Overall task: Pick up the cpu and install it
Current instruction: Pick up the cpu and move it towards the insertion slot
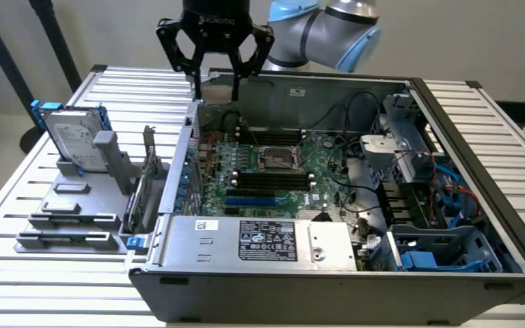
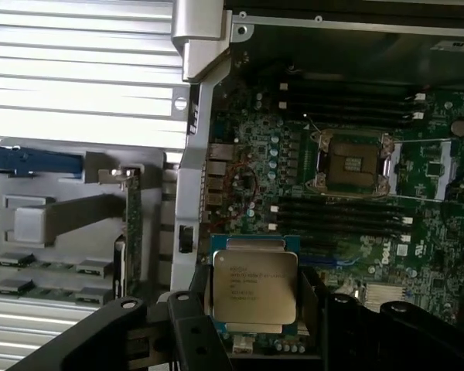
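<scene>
On a pale slatted metal desk (image 1: 52, 260) bearing an open grey computer case (image 1: 335, 294), the black hand (image 1: 215, 94), at the exterior view's upper middle, clamps the small square silver-topped cpu (image 2: 254, 287) between its fingers.

- The black two-finger gripper (image 1: 217, 94) points straight down above the left part of the open grey metal computer case (image 1: 335, 294).
- Its fingers (image 2: 189, 332) clamp the small flat square silver-topped cpu (image 2: 254, 287) on two opposite sides.
- The silver and pale-blue arm (image 1: 331, 27) bends in from the exterior view's right.
</scene>
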Tool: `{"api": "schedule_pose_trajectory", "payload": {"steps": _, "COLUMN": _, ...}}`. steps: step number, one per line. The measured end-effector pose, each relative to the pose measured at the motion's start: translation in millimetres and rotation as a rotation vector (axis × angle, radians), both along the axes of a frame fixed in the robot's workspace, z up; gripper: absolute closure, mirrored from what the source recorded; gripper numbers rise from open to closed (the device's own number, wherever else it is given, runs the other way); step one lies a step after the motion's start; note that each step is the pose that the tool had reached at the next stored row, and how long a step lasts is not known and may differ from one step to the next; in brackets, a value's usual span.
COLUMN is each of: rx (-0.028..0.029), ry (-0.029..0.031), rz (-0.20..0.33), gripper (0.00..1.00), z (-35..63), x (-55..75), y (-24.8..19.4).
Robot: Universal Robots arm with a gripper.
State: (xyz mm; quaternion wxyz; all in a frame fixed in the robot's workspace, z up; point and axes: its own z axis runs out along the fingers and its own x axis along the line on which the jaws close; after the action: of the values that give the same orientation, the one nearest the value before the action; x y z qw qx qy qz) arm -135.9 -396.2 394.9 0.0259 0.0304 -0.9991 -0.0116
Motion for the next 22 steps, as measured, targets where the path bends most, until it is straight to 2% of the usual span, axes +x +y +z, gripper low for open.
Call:
{"api": "schedule_pose_trajectory", "payload": {"steps": 9, "rx": 0.0, "ry": 0.0007, "rz": -0.002, "gripper": 0.45, "z": -14.5, "x": 40.4, "y": 6.7}}
{"api": "schedule_pose_trajectory", "payload": {"steps": 15, "rx": 0.0, "ry": 0.0011, "rz": -0.002, "gripper": 0.45, "z": -25.5, "x": 64.1, "y": 17.6}}
{"api": "schedule_pose_trajectory", "payload": {"steps": 22, "rx": 0.0001, "ry": 0.0023, "rz": -0.002, "gripper": 0.45, "z": -38.3, "x": 84.2, "y": 26.9}}
